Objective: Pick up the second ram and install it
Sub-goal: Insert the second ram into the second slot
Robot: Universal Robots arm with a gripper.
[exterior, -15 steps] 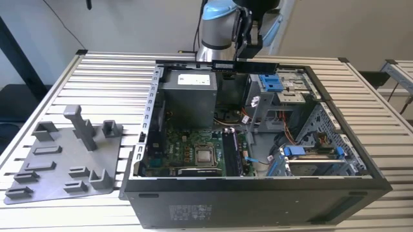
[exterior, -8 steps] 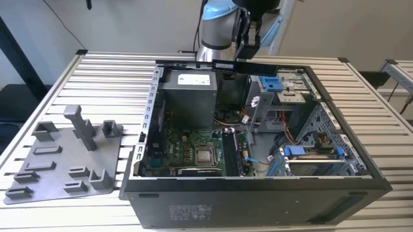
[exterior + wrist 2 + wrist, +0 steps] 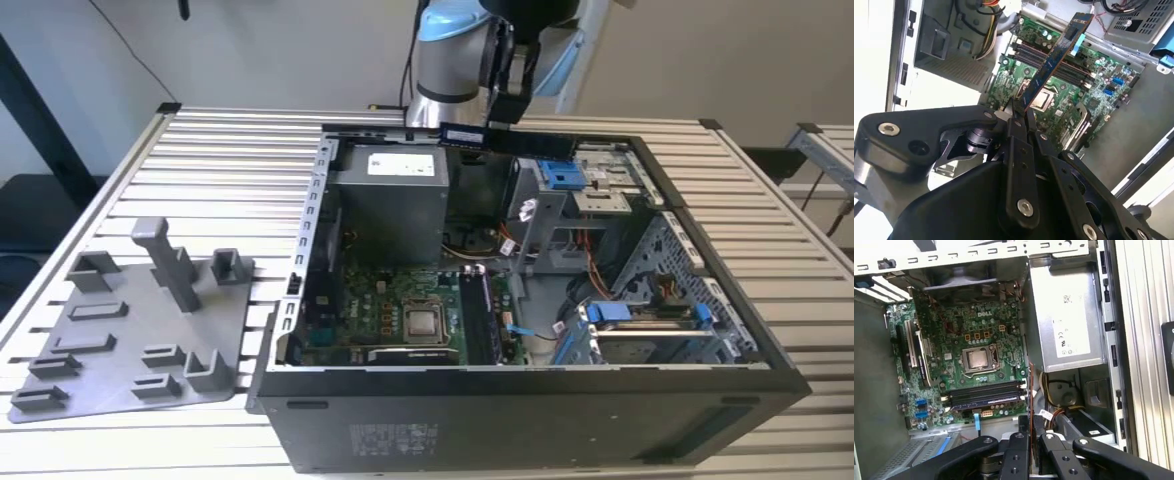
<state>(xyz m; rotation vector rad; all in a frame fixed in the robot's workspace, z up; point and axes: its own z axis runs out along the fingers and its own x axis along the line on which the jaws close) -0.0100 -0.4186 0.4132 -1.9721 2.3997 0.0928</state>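
Already the gripper is clamped on the second ram — held high over the motherboard, not plugged in yet.

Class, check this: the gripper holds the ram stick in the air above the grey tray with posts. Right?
Not quite. The gripper does hold the second ram in the air, but above the open computer case, not the grey tray, which lies at the exterior view's left. The exterior view shows it.
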